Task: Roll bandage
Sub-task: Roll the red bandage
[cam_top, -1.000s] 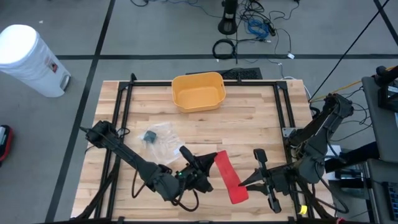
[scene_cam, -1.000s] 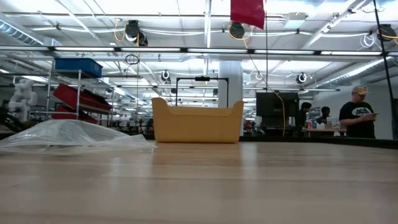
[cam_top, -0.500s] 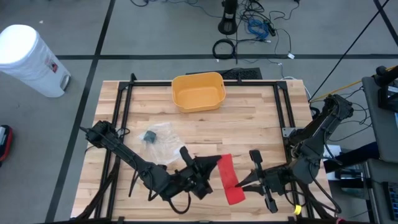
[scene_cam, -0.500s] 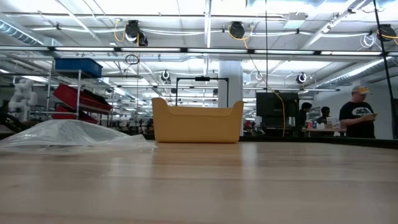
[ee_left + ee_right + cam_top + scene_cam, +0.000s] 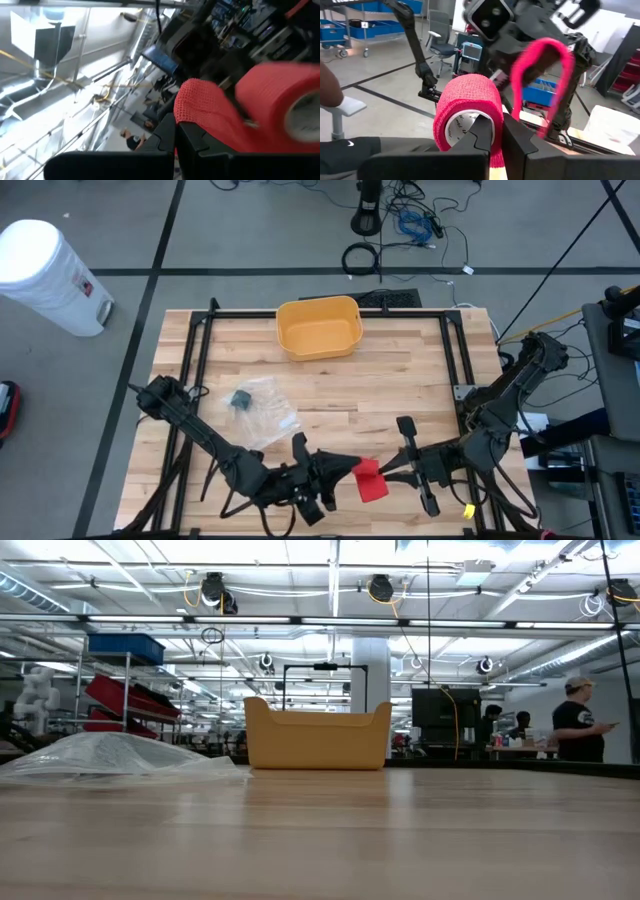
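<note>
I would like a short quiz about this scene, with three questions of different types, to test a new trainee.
1. True or false: the red elastic bandage lies flat on the wooden table.
2. What does the right tool grip: A the roll, B the yellow plastic bin, C nothing?
3. What does the left tool pinch?

Key: 1 false, it is held between both tools. 2 A. 3 the loose bandage end.

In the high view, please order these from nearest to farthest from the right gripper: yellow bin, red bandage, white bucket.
1. Red bandage: held at the right gripper, table's front edge.
2. Yellow bin: at the table's far edge.
3. White bucket: on the floor, beyond the far left corner.
</note>
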Tool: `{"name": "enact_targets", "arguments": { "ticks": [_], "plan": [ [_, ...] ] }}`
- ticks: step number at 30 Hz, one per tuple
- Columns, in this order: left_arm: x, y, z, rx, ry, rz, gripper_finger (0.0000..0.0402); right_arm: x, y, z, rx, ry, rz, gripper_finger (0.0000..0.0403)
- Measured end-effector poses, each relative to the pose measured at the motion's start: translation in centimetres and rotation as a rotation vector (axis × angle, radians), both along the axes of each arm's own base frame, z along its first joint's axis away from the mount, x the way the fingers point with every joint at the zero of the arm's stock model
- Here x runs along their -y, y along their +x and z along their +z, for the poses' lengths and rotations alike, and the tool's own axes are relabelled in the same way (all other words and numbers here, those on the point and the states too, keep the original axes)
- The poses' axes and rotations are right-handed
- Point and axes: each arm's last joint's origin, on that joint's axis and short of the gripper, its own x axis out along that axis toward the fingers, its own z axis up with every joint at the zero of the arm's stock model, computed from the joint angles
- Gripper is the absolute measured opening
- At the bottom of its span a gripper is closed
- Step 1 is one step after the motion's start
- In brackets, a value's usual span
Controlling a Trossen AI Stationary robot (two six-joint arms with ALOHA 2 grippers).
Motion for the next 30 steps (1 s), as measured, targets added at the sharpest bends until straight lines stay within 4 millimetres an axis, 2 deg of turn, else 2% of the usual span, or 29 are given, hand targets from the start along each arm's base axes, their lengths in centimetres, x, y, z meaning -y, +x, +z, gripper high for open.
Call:
{"name": "enact_targets", "arguments": {
  "ticks": [6, 16, 21, 26, 30],
  "plan": [
    [0.8, -0.5, 0.0, -0.010, 0.073, -0.017, 0.0004, 0.5, 0.4, -0.2, -0.022, 0.007, -0.023, 0.0016],
    [0.5, -0.3, 0.0, -0.018, 0.095, 0.006, 0.0004, 0.9, 1.4, -0.9, -0.053, 0.002, -0.060, 0.0016],
    [0.3, -0.2, -0.1, -0.059, 0.177, 0.075, 0.0004, 1.3, 1.7, -0.9, -0.056, 0.009, -0.078, 0.0016],
    [0.1, -0.2, -0.1, -0.077, 0.173, 0.113, 0.0004, 1.3, 1.7, -0.9, -0.057, 0.008, -0.078, 0.0016],
    [0.7, -0.5, -0.1, -0.073, 0.176, 0.086, 0.0004, 1.3, 1.7, -0.9, -0.059, 0.007, -0.077, 0.0016]
  ]
}}
